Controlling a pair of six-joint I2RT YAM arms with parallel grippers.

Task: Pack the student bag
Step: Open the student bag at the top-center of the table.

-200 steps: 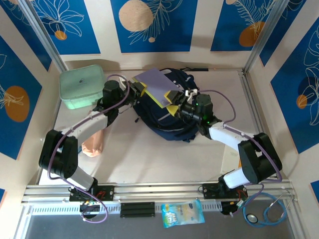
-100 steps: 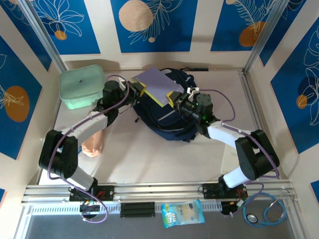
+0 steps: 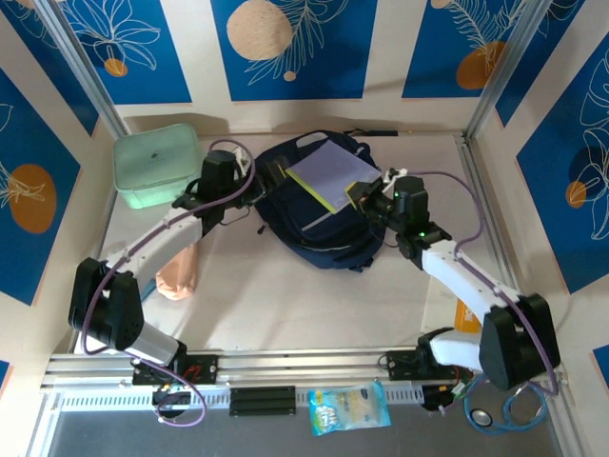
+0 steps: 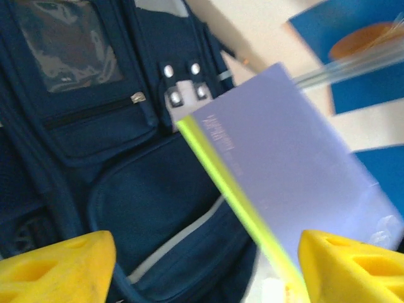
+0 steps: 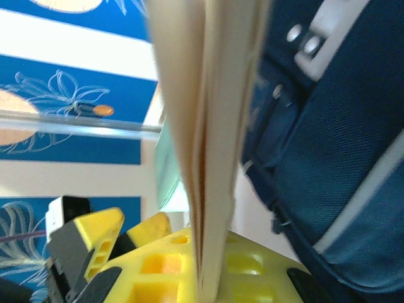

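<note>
Navy fabric marked the backpack (image 3: 328, 240), which lay in the middle of the desk (image 3: 285, 295) in the overhead view. A lilac notebook (image 3: 328, 176) sat tilted across its top, and a mint green box (image 3: 157, 164) stood near the desk's left rear corner. The left wrist camera gave the bag's front pocket, zip and rivets. It showed the left fingers (image 4: 57, 268) spread wide apart, with the notebook's yellow-green spine running down between them; whether it touched one was hard to tell. The right wrist camera caught the notebook edge-on, its pages pinched by the right fingers (image 5: 158, 268). There the pages were blurred and cut off at the top. From above, the notebook hid the bag's opening.
</note>
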